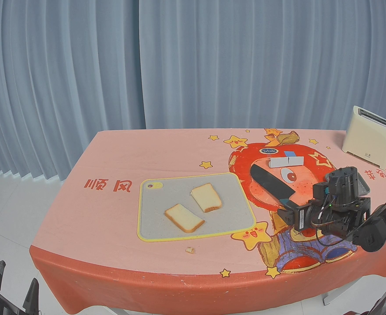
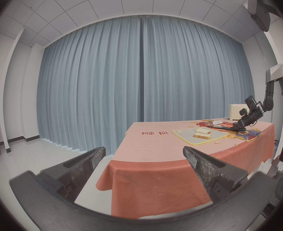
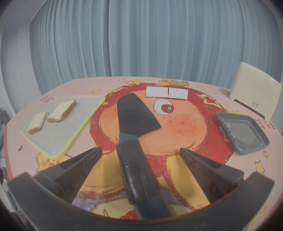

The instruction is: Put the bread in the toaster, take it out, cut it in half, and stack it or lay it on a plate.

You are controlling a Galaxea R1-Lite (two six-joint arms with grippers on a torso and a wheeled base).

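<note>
Two bread halves (image 1: pixel 184 218) lie apart on board (image 1: pixel 239 206). Judged light, soft, crumbly: pinch each across its long edges, gently. Right gripper (image 3: pixel 139 150) spread wide, knife (image 3: pixel 136 114) handle between fingers, unclamped. Left gripper (image 2: pixel 144 149) wide open, empty. Plate (image 3: pixel 242 133) near toaster (image 3: pixel 255 90).

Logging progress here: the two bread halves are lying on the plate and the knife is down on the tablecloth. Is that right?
Not quite. The head view shows the bread halves lying on the cutting board, not on the plate. The knife is indeed down on the tablecloth.
</note>
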